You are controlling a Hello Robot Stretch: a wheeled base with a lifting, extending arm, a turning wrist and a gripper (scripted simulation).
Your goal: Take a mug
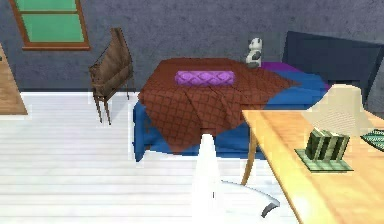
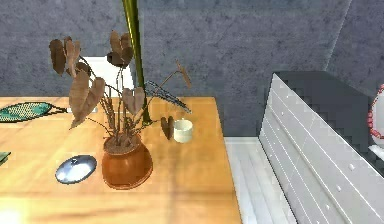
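Note:
A small cream mug point(image 2: 182, 130) stands on the wooden table point(image 2: 200, 175) in the arm side view, near the table's far right corner. It sits just right of a potted plant point(image 2: 125, 160) with brown drooping leaves in a round terracotta pot.
A silver disc point(image 2: 76, 168) lies left of the pot, and an olive pole point(image 2: 133, 45) rises behind the plant. A white dresser point(image 2: 320, 140) with a dark top stands right of the table. The forward view has a bed point(image 1: 215, 100) with a brown blanket, a wooden chair point(image 1: 110, 70), a white chair point(image 1: 210, 180) and a table point(image 1: 320, 175) with a lamp point(image 1: 340, 108).

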